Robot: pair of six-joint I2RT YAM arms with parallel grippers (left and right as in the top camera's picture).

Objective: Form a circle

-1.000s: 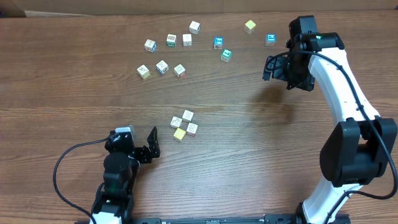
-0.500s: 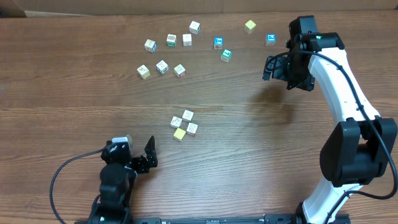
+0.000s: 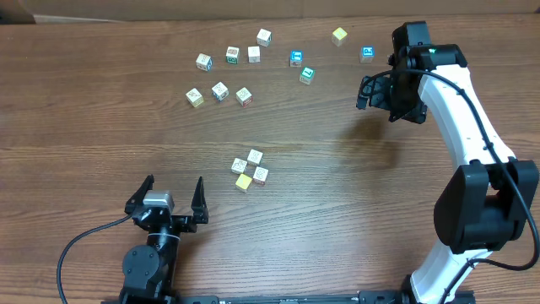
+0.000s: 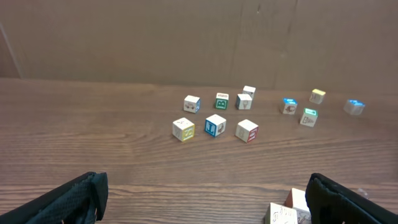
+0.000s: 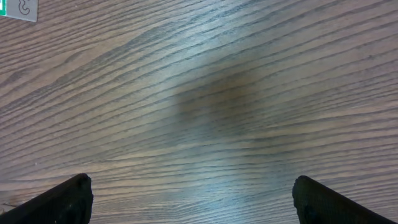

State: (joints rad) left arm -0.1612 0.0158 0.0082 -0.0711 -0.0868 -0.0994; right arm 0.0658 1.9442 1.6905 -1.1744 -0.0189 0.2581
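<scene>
Wood-grain bench (image 3: 354,186) carries the circle (image 3: 250,170), a tight cluster of four little cubes near the middle. I see my left hand (image 3: 174,187) released, its fingers spread wide, at the near edge. The cluster lies farther out and to its right, not touching. My right hand (image 3: 364,93), also released and empty, hovers at the far right, well apart from the cluster.

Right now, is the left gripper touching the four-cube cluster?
Apart. The overhead view shows a strip of bare table between the left gripper, jaws open, and the cluster ahead of it.
</scene>
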